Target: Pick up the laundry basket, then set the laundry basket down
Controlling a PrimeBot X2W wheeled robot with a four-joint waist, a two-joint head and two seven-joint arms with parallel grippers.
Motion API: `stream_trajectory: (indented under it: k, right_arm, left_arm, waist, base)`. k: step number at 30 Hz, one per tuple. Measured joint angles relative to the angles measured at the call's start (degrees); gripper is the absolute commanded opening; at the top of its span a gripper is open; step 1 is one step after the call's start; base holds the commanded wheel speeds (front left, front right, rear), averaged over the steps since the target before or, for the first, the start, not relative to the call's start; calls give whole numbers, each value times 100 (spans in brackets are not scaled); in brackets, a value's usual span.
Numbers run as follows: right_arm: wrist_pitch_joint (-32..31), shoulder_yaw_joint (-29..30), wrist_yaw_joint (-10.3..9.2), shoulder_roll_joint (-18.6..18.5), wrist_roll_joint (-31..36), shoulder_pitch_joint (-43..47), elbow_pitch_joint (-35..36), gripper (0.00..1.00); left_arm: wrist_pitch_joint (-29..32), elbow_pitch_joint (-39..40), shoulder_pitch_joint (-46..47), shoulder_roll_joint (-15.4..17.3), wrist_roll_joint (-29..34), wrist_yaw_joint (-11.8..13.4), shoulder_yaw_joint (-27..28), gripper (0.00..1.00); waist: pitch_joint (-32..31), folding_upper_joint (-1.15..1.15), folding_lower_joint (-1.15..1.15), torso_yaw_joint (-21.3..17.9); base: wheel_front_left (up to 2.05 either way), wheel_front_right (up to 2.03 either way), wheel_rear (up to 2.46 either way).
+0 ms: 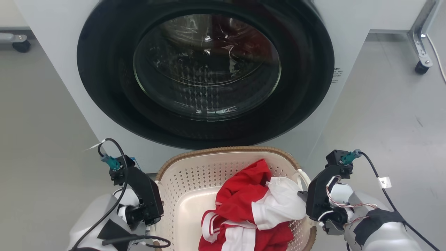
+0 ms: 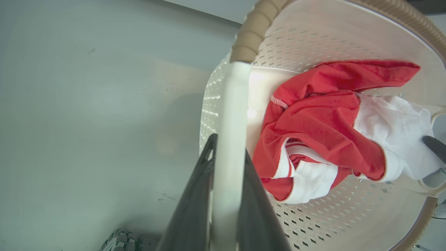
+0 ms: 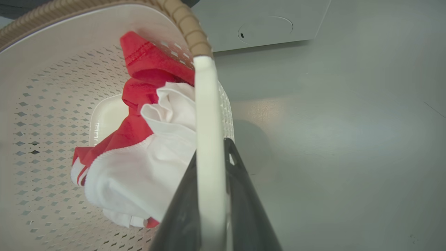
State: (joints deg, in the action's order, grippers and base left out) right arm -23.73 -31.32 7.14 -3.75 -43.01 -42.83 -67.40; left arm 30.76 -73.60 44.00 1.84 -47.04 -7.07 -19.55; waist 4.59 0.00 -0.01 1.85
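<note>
The laundry basket (image 1: 226, 150) is cream-white and perforated, with a brown woven rim. It sits low in the head view, right in front of the washing machine, and holds red and white clothes (image 1: 251, 205). My left gripper (image 2: 228, 148) is shut on the basket's white left handle (image 2: 230, 104), one dark finger on each side of it. My right gripper (image 3: 210, 150) is shut the same way on the white right handle (image 3: 205, 104). In the head view both grippers (image 1: 153, 209) (image 1: 308, 202) flank the basket. I cannot tell whether the basket's base touches the floor.
The washing machine (image 1: 205, 66) stands directly behind the basket, its round glass door shut. A metal frame leg on a caster (image 1: 421, 66) is at the far right and another caster (image 1: 21, 46) at the far left. Grey floor (image 1: 383, 122) lies on both sides.
</note>
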Motion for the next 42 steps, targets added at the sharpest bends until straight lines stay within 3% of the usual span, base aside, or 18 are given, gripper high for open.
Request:
stream_trajectory:
  k: [13, 42]
  right_arm:
    - [-302, -10, 0, 27, -200, -4, -125, 0]
    - [-499, -148, 0, 29, -474, 26, -157, 0]
  left_arm:
    - [125, -31, -146, 16, -47, -1, 35, 0]
    - [149, -60, -309, 34, -207, -1, 36, 0]
  waist:
    - [-314, 0, 0, -64]
    - [-393, 1, 1, -67]
  base:
    - [0, 0, 0]
    - [0, 0, 0]
